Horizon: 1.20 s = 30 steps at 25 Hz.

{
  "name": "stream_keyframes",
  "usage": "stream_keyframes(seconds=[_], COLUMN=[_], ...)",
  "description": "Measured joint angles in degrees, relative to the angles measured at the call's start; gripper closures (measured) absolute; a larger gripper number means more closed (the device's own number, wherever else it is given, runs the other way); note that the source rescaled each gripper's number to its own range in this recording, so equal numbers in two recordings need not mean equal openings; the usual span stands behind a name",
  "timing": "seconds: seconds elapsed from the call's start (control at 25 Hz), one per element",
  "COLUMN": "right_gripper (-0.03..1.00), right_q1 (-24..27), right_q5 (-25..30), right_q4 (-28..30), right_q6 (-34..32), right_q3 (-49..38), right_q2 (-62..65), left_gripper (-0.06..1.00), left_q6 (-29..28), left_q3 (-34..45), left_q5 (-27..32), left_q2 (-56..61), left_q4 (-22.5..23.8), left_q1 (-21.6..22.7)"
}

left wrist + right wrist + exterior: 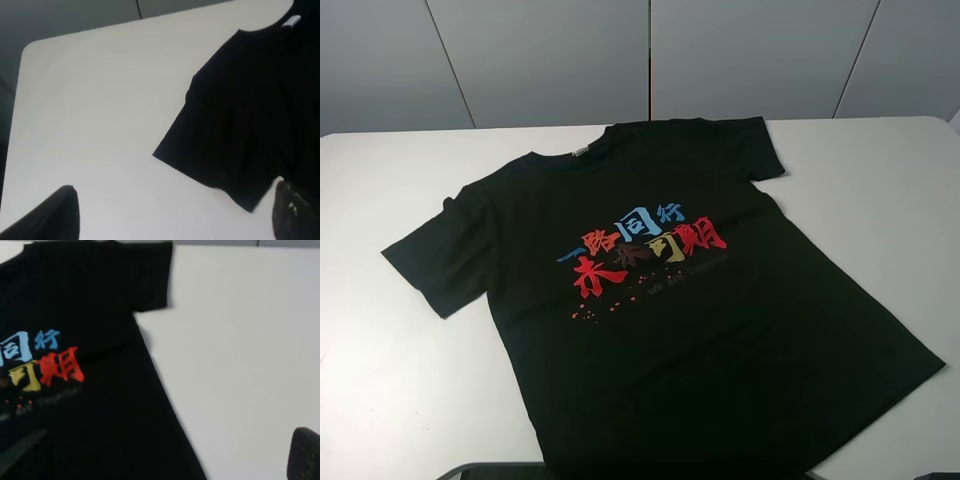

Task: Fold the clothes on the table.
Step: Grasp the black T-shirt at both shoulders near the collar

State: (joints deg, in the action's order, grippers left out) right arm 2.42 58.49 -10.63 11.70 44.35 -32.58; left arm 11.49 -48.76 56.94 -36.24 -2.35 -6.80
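Shirt layout first: black short-sleeved cotton T-shirt [660, 330] with a red, blue and yellow character print [640, 250] lies flat and face up, spread on the large white smooth table [390, 400], with no fold made yet. Its long axis runs skew, collar [570, 152] toward the far left and hem [840, 410] toward the near right, so the body sits slanted across the robot's front, not square to it. Left gripper [175, 205] hangs above bare tabletop at the near left, fingers [50, 217] spread wide with nothing between them. The left-hand sleeve [215, 150] lies ahead and inward of it, cuff corner showing close by the finger on the shirt side. Right gripper [165, 455] hangs over the shirt's right side edge, jaws wide apart and empty, one side over bare table, the other over cloth below the print. The far sleeve [150, 280] is well ahead of it. Neither appears to touch cloth. Judgement: each arm is nearer its own side, left for the sleeve, right for the side edge. Both arms sit at the near edge, all but out of the high view.
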Motion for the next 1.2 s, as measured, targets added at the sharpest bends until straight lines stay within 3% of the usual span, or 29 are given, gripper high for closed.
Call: stream_keyframes(seconds=[0.16, 0.28, 0.4, 0.48, 0.6, 0.72, 0.84, 1.04, 1.2], right_gripper=[-0.03, -0.03, -0.03, -0.03, -0.03, -0.03, -0.03, -0.03, -0.03], right_q1=[0.0, 0.0, 0.0, 0.0, -1.6, -5.5, -9.7, -13.7, -14.2], right_q5=[-0.7, -0.8, 1.1, 3.9, 5.5, 5.7, 5.8, 5.8, 5.5], right_q4=[-6.0, -10.1, -12.8, -14.3, -15.2, -14.1, -10.8, -7.0, -6.5], right_q6=[8.3, 15.7, 23.8, 28.7, 35.6, 42.8, 45.6, 46.4, 46.4], right_q3=[6.2, 11.5, 16.5, 19.5, 22.9, 24.7, 25.6, 25.6, 25.6], right_q2=[-11.7, -20.4, -29.4, -34.6, -41.3, -46.4, -50.3, -54.9, -56.2], left_gripper=[-0.06, -0.06, -0.06, -0.06, -0.06, -0.06, -0.06, -0.06, -0.06], left_q6=[4.3, 9.7, 16.0, 18.5, 19.7, 17.5, 14.0, 13.0, 12.7], left_q3=[-5.5, -8.5, -9.7, -9.7, -9.7, -9.7, -9.7, -9.7, -9.7], left_q5=[-0.7, -0.8, -0.6, -0.6, -0.9, -1.2, -1.2, -0.9, -1.3], left_q2=[-10.4, -17.0, -22.7, -26.1, -31.0, -35.7, -40.3, -47.8, -54.9], left_q4=[-3.1, -8.9, -15.3, -17.1, -15.5, -10.4, -4.9, -0.3, -0.2], left_q1=[0.0, 0.0, -0.1, -1.5, -7.2, -14.3, -20.4, -25.6, -26.8])
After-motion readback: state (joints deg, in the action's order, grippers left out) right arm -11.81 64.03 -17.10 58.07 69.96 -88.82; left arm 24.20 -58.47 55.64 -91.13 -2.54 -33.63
